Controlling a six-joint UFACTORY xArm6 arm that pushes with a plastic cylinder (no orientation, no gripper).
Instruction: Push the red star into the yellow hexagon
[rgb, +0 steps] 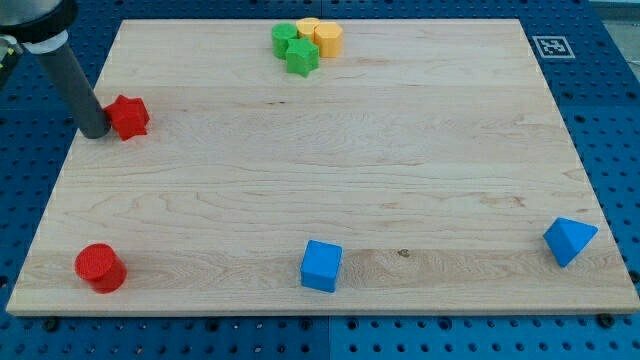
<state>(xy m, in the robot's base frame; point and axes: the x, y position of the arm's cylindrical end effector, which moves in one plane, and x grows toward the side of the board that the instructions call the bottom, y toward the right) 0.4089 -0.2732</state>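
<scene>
The red star (129, 117) lies near the board's left edge, in the upper part of the view. My tip (94, 132) stands right against its left side, touching or almost touching it. The yellow hexagon (328, 38) sits at the view's top centre, in a tight cluster with another yellow block (307, 29), a green block (284, 39) and a green star (302, 59). The hexagon is far to the right of and above the red star.
A red cylinder (100, 267) stands at the bottom left. A blue cube (321, 265) is at the bottom centre. A blue triangular block (569, 240) is at the bottom right. The wooden board (320, 180) rests on a blue pegboard table.
</scene>
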